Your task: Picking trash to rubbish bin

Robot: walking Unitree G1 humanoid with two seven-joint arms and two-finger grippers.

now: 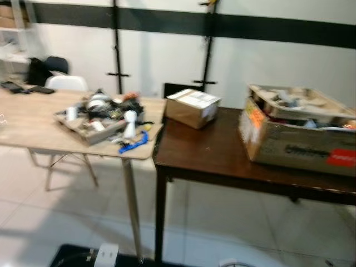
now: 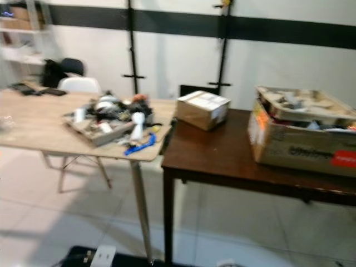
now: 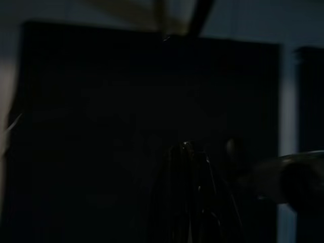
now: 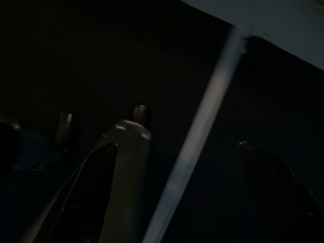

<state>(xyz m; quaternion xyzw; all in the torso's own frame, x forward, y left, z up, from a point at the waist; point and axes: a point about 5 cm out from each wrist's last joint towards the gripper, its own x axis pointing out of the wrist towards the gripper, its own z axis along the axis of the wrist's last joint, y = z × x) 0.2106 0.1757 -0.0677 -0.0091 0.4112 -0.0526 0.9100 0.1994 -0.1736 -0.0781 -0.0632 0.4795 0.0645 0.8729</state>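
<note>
1. A light wooden table (image 1: 33, 125) and a dark brown table (image 1: 222, 153) are seen standing side by side before a white wall (image 1: 161, 58) crossed by a dark band; the picture is slightly blurred.

2. A heap of trash (image 1: 103, 114) — white cups, dark scraps and mixed bits in a shallow tray — is seen near the light table's right end, with a blue item (image 1: 133, 146) lying at the table's front edge just beside it.

3. A small cardboard box (image 1: 192, 107) with a white label on top is set at the back left corner of the dark table, just beside the join between the two tables.

4. A large, open cardboard box (image 1: 297, 130), filled with assorted items, is placed at the right end of the dark table, well apart from the small one.

5. A white chair (image 1: 65, 83) and a dark chair (image 1: 55, 65) are seen behind the light table, and two black stands (image 1: 207, 50) are set against the wall.

6. A white plug-like item (image 1: 105, 256) on a black surface is visible on the tiled floor (image 1: 72, 217) at the bottom edge.

7. The left gripper (image 3: 190, 152) is shown in near darkness — whether its fingers are apart or together cannot be told.

8. The right gripper (image 4: 192, 152) is shown with its fingers apart, holding nothing, a pale bar crossing behind them.
</note>
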